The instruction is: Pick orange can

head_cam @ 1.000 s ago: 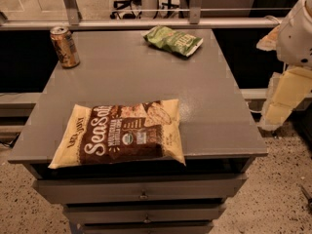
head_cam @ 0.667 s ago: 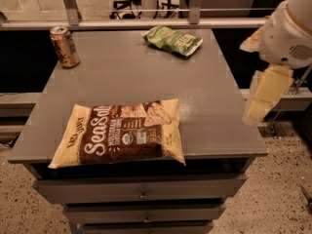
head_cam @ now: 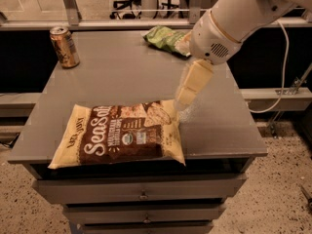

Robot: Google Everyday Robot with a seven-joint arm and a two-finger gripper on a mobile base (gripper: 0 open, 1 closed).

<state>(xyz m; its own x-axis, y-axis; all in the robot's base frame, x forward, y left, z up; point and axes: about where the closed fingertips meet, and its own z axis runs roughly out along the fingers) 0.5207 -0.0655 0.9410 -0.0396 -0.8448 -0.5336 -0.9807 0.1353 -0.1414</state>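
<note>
The orange can (head_cam: 64,47) stands upright at the table's far left corner; it is orange-brown with pale markings and a silver top. My gripper (head_cam: 186,96) hangs from the white arm over the table's right half, pointing down, its tip just above the upper right corner of the big chip bag (head_cam: 122,135). The gripper is far to the right of the can and holds nothing that I can see.
The grey table (head_cam: 122,77) is a cabinet top with drawers below. A large brown and cream chip bag lies flat at the front. A green snack bag (head_cam: 165,38) lies at the back, partly behind the arm. A railing runs behind the table.
The arm has swung left, from beyond the table's right edge to over its right half, with the gripper now near the chip bag's corner. The can and the bags have not moved.
</note>
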